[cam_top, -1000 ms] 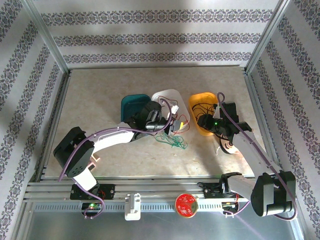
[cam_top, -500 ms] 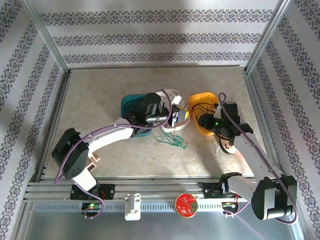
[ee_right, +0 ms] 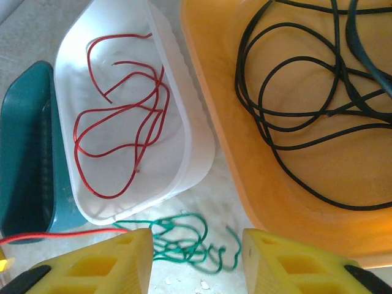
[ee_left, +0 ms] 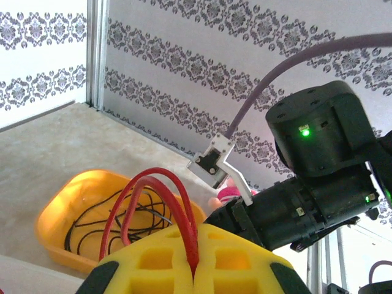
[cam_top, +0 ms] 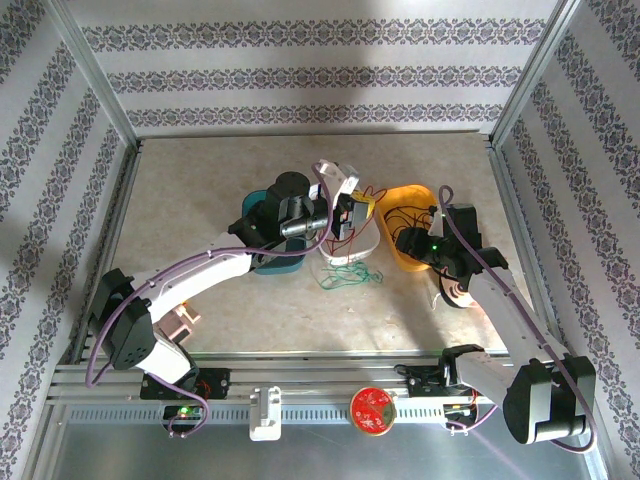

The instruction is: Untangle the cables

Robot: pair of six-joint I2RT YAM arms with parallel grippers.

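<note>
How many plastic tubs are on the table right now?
3. The teal plastic tub sits on the left, the white plastic tub in the middle, and the orange plastic tub on the right. None appears hidden.

The back wall (cam_top: 320,70) and both side walls (cam_top: 40,200) were papered white with bands of dark damask pattern, and bare aluminium posts (cam_top: 95,85) ran up the corners. The tabletop (cam_top: 200,180) was a mottled beige, softly and evenly lit, with a slotted metal rail (cam_top: 320,385) along its near edge.
</note>
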